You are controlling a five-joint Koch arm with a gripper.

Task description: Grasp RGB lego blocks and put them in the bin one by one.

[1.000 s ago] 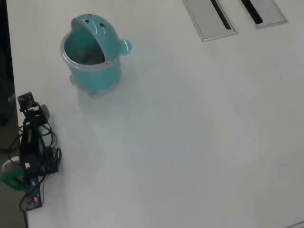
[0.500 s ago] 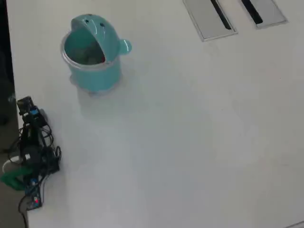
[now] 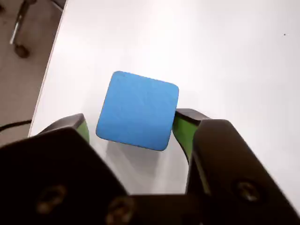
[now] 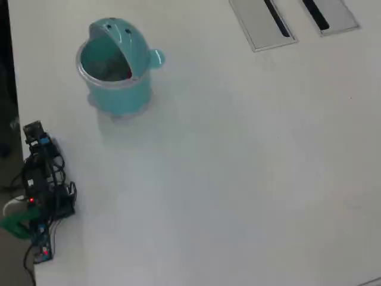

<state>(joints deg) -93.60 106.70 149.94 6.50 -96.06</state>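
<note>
Right now the blue block (image 3: 138, 111) sits between the two green-padded jaws of the gripper (image 3: 130, 126), seen in the wrist view. The right jaw pad touches the block's right edge; the left pad is close by, with a gap there. A shadow shows under the block, and it looks to be resting on the white table (image 3: 211, 47), not yet pinched in the jaws, but that's a judgement from the fit. The block looks square from here, no long axis to speak of, turned a bit askew to the jaw line.

In the overhead view the arm (image 4: 37, 173) sits folded at the table's left edge, low in the picture; a speck of blue shows at its upper end. The bin (image 4: 116, 65) stands above and to the right of it in that view, near but clearly apart, lid tipped back w/ the mouth open toward the arm's side. Something reddish shows inside the bin, too small to name.

Likely step: grip the block and carry it to the bin. What matters is direction, i.e. the bin's mouth lies up-right of the gripper in the overhead view, so the reach goes that way, over the rim, before letting go. The green block isn't visible anywhere.
</note>
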